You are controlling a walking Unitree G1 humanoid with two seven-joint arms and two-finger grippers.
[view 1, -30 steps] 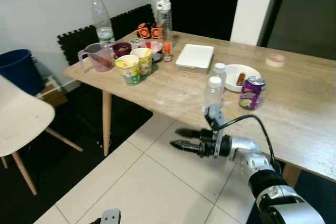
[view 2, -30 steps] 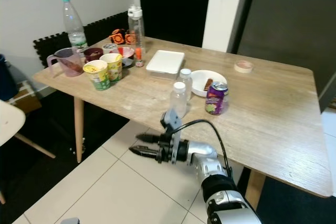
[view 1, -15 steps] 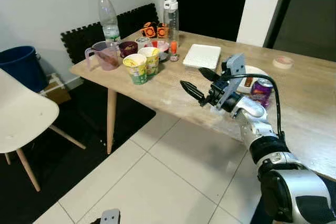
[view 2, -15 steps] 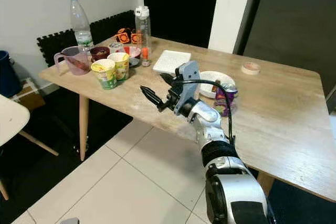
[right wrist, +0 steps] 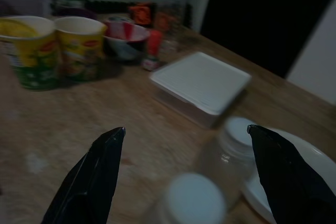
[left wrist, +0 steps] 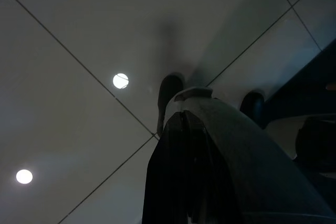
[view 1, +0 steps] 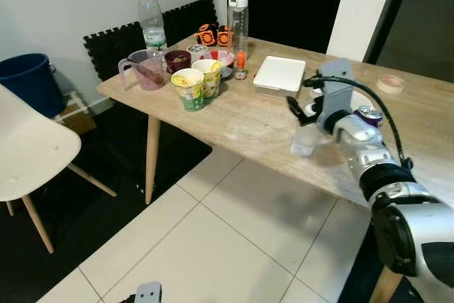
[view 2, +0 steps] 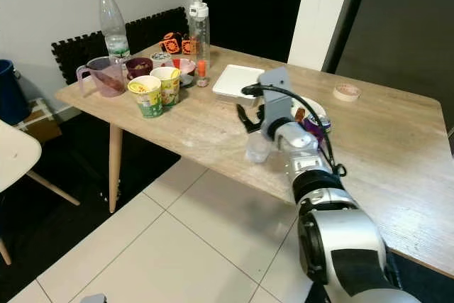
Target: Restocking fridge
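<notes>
The right pincer is up over the wooden table, near its front edge. Its two black fingers are spread wide. Between them stand two small clear bottles with white caps. The near bottle sits right between the fingers, and the far bottle is just behind it, at about 1 o'clock from it. The fingers do not seem to touch either one. In the head view, the near bottle stands just under the silver arm.

At 3 o'clock from the bottles is a purple can, beside a white plate with some food on it. At 11 o'clock from the bottles lies a flat white box. Farther along at 10 o'clock are two yellow and green cups, a see-through jug, a dark bowl, a tall water bottle and a clear sports bottle. A roll of tape lies at the far side of the table.

A white chair stands on the black mat at 9 o'clock, and a blue bin is behind it.

The left pincer hangs low over the floor. It is very dark there, and I cannot tell if it is open or closed.
</notes>
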